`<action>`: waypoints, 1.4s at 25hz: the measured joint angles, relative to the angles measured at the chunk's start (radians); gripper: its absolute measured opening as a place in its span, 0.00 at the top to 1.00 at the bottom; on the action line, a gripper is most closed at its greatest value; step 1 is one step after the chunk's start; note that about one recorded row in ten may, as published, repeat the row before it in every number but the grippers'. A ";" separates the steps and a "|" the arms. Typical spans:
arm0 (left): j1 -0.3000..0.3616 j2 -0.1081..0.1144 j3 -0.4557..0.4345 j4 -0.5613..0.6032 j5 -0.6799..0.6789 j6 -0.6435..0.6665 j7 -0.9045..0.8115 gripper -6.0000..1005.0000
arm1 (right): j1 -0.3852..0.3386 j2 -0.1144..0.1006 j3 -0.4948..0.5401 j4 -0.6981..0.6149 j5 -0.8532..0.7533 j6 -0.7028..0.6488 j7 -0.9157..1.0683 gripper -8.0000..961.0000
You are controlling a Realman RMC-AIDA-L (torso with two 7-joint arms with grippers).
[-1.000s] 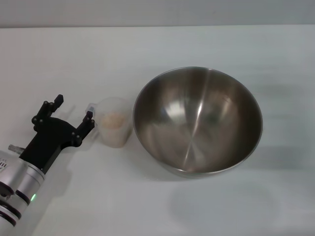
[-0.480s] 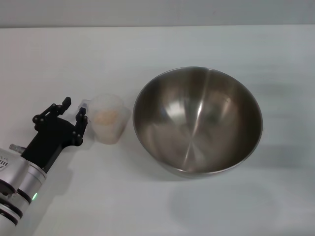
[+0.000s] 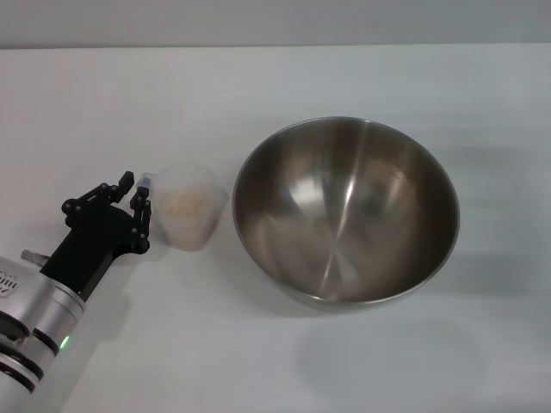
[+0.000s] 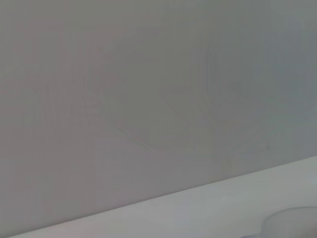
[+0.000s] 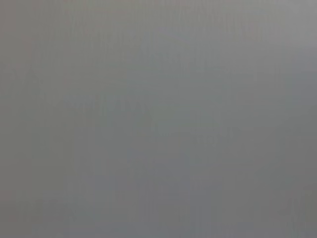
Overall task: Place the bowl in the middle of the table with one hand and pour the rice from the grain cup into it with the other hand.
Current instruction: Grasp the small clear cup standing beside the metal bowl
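The white table [image 3: 362, 77] fills the head view. On it sits the stainless-steel bowl [image 3: 344, 211], upright, slightly right of centre and empty. Just left of the bowl, close to its rim but apart from it, stands the translucent grain cup [image 3: 188, 209], much smaller, with a low heap of pale rice [image 3: 185, 203] inside.

The left gripper [image 3: 134, 206] reaches in from the near-left corner, its black body pointing up and to the right toward the cup. Its 2 fingers are drawn close together at the cup's left side, where the small handle appears to be; they are still closing on that handle, though the contact itself is too small to confirm.

The cup lies directly right of the gripper, and the bowl directly right of the cup, so all 3 fall roughly on 1 left-to-right line. The pour calls for lifting the cup and carrying it right over the rim. The left arm is plainly nearer; the right arm is not in view.
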 joint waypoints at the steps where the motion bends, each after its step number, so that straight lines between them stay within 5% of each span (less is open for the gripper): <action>1: 0.000 0.000 0.000 -0.002 0.000 0.000 0.000 0.77 | 0.000 0.000 0.000 0.000 0.000 0.000 0.000 0.24; 7: 0.000 0.000 0.000 -0.012 0.000 -0.002 -0.002 0.92 | 0.000 0.000 0.000 0.000 0.000 0.000 0.000 0.24; 27: -0.011 -0.002 -0.021 -0.022 -0.005 0.037 0.006 0.97 | 0.000 0.000 0.000 0.000 0.000 0.000 0.001 0.24; 35: -0.072 -0.001 -0.063 -0.023 0.003 0.240 0.406 0.97 | 0.006 -0.001 0.000 -0.004 0.000 0.000 -0.006 0.24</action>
